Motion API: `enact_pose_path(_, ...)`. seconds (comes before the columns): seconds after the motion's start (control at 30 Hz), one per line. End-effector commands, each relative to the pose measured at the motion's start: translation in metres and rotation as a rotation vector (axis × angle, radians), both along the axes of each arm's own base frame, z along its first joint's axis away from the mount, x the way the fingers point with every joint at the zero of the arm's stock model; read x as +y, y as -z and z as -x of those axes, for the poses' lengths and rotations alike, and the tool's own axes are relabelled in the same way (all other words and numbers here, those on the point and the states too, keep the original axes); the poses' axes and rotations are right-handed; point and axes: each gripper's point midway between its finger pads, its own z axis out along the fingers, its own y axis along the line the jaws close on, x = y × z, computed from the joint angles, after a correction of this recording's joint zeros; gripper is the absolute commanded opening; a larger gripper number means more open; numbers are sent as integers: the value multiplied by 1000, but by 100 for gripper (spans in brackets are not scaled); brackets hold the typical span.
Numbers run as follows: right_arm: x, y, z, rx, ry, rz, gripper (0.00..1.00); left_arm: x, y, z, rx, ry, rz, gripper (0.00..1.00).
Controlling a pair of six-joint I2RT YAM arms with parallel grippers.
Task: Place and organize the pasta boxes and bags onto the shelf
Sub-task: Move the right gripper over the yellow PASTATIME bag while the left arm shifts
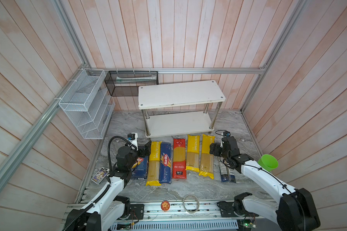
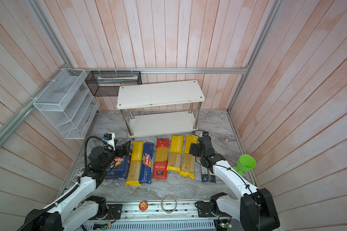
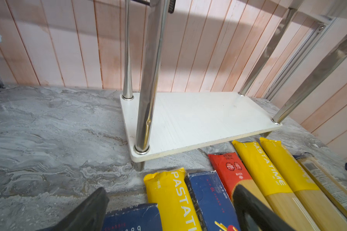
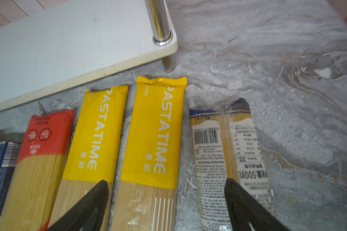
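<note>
Pale pink-washed plank walls (image 1: 178,36) on three sides, thin dark seams between boards. Aluminium rails (image 1: 208,70) along back wall and up corners. Grey marble-veined tabletop (image 1: 188,188). White wire-mesh rack (image 1: 82,104) hung at tabletop's back-left corner, on left wall. Black mesh basket (image 1: 128,84) beside it on back rail. Slotted metal strip (image 1: 152,210) along tabletop's front edge. Light soft, even, shadows faint.

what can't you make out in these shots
Wide Barilla box: in both top views the left arm covers much of it; the left wrist view's edge cuts it off.
Clear bag: far half hidden under the right arm in both top views.
Purple card packet: print too small in both top views, partly behind the left arm.
Pale item in the black mesh basket: mesh veils it in both top views.
</note>
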Motion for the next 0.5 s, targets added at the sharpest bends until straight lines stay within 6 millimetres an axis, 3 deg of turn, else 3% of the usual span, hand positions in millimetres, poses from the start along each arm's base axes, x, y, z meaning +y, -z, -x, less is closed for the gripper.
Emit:
enact_pose_path(0.0, 10, 15, 14, 111, -19, -25, 91, -9, 8, 2, 16, 53, -20, 100)
enact_pose_path(0.47, 27, 36, 20, 174, -33, -29, 93, -14, 6, 4, -2, 88, -22, 100)
